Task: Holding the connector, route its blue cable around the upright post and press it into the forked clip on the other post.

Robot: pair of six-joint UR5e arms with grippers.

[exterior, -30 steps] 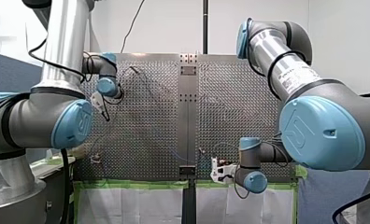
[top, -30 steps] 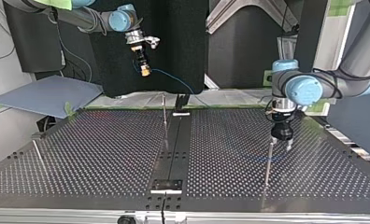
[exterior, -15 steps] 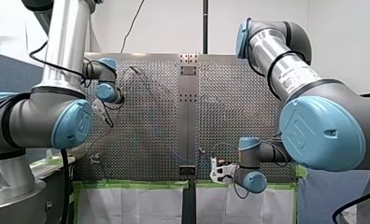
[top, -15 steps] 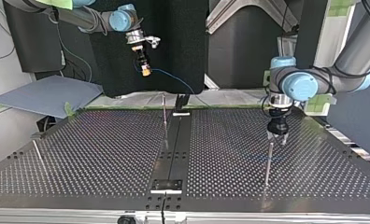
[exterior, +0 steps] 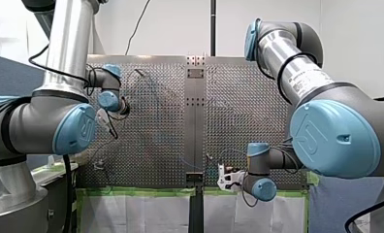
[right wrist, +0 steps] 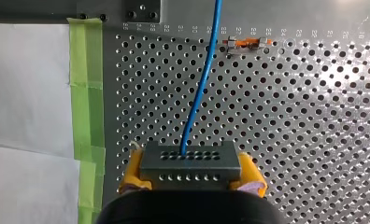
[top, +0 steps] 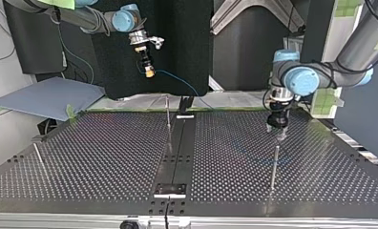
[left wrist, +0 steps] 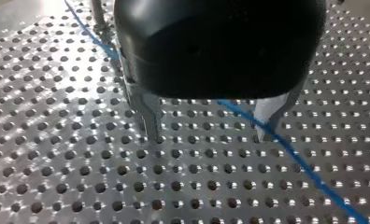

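Routing step, early. Right gripper (right wrist: 192, 173) fingers clamped on connector (right wrist: 190, 161), up off tabletop (right wrist: 314, 140). Left gripper (left wrist: 206, 133) fingers apart over blue cable (left wrist: 304, 161) near post (top: 274, 164). Next, likely: guide cable round post.

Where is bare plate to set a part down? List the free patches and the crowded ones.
Top view: the widest bare stretch of the perforated table lies between the thin post at the view's left and the centre rail. Crowded: the other half, where my left gripper hangs open over the blue cable by the tall post.
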